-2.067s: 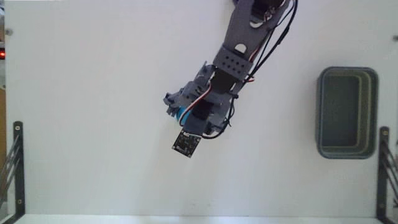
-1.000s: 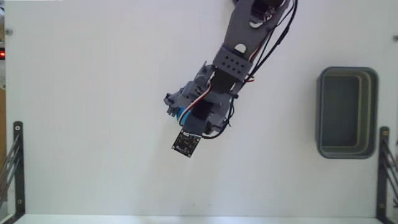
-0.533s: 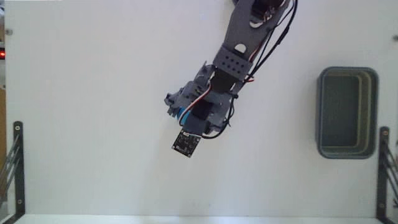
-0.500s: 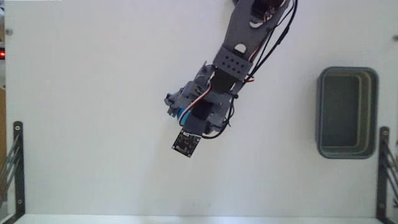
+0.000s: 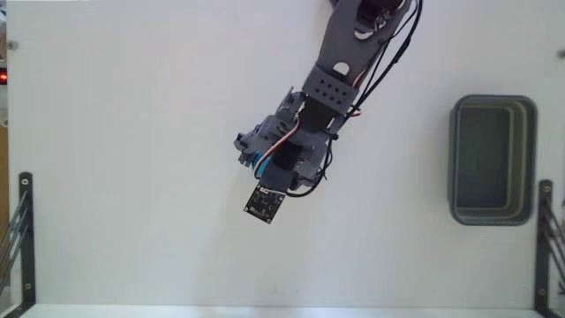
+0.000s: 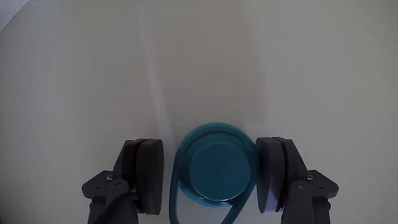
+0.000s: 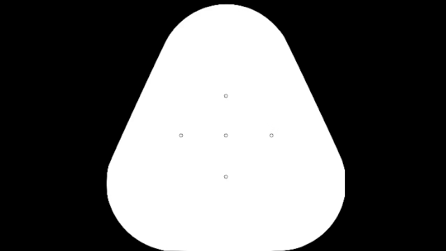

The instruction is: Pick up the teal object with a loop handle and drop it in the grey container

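The teal object with a loop handle [image 6: 214,165] rests on the white table, a round teal body with a thin loop curving along its left side and bottom. My gripper [image 6: 211,144] is lowered over it, with one finger on each side. The right finger [image 6: 273,174] sits at the object's edge. A thin gap shows between the left finger [image 6: 144,174] and the loop. In the fixed view only a sliver of the teal object [image 5: 262,164] shows under the gripper [image 5: 265,168]. The grey container [image 5: 455,159] stands apart at the right.
Black metal brackets stand at the table's left edge [image 5: 21,234] and right edge [image 5: 544,238]. The arm [image 5: 340,71] reaches in from the top of the fixed view, and a small black camera board [image 5: 264,203] hangs from its wrist.
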Controlling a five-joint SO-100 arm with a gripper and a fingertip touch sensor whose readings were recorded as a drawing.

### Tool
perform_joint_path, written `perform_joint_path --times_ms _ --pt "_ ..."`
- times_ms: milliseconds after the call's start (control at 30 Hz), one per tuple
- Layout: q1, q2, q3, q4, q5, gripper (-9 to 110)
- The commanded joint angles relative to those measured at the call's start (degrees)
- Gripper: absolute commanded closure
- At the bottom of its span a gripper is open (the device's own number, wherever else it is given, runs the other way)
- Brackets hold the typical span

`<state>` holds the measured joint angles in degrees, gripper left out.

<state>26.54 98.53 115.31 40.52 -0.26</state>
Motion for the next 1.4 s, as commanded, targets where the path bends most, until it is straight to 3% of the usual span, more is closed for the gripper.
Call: perform_joint_path --times_ms 0,1367 --pt "0.7 2.03 0.06 -0.93 0.26 14" --pt "0.7 2.03 0.06 -0.93 0.26 26"
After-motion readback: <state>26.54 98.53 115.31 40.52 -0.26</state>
